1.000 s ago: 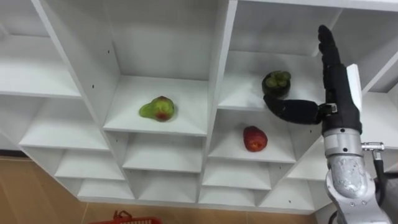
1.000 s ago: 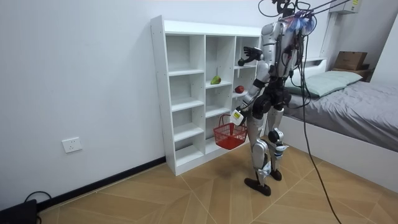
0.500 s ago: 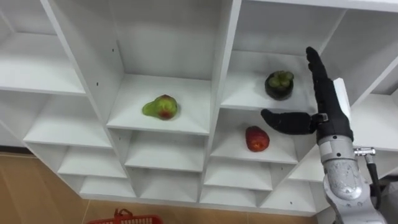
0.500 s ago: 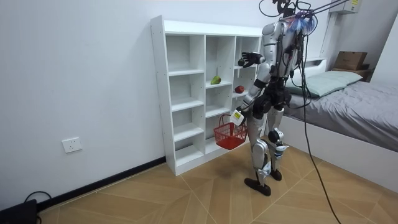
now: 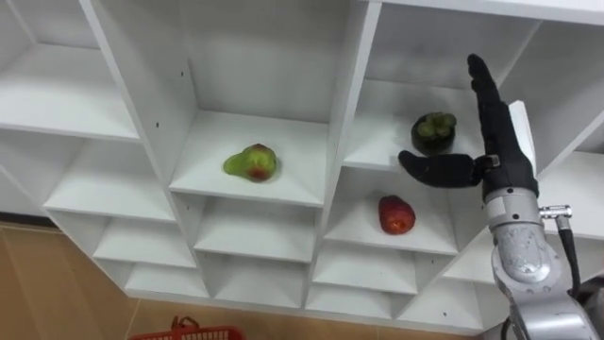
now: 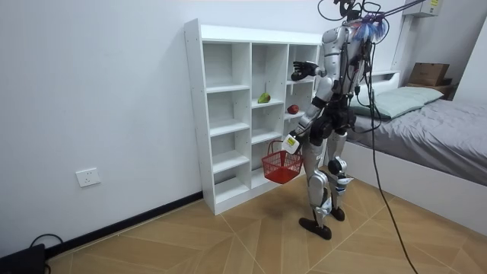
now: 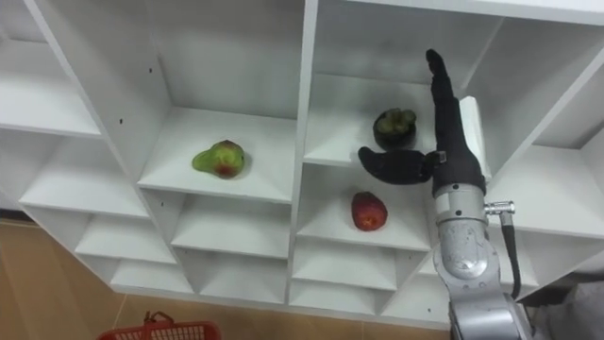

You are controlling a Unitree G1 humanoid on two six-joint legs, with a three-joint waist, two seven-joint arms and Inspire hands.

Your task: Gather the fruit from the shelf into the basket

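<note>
Right hand (image 5: 500, 156), fingers straight, thumb spread, empty, just beside the dark mangosteen (image 5: 433, 131) on a closet shelf (image 5: 385, 106); likely light, firm, smooth, best cupped around its middle; left hand (image 6: 291, 142) grips a red basket (image 6: 281, 167)

The closet (image 5: 351, 113) is plain white throughout. On its shelves, the pear (image 5: 251, 162) is yellow-green with a red blush, the mangosteen (image 5: 433, 132) is dark purple-black with a green cap, and the apple (image 5: 396, 214) is deep red. The right hand (image 5: 505, 168) is black, on a silver-grey forearm. The basket (image 6: 281, 166) is bright red mesh. The floor (image 6: 228, 236) is light brown wood in a herringbone pattern. The bed (image 6: 449, 137) is grey.
</note>
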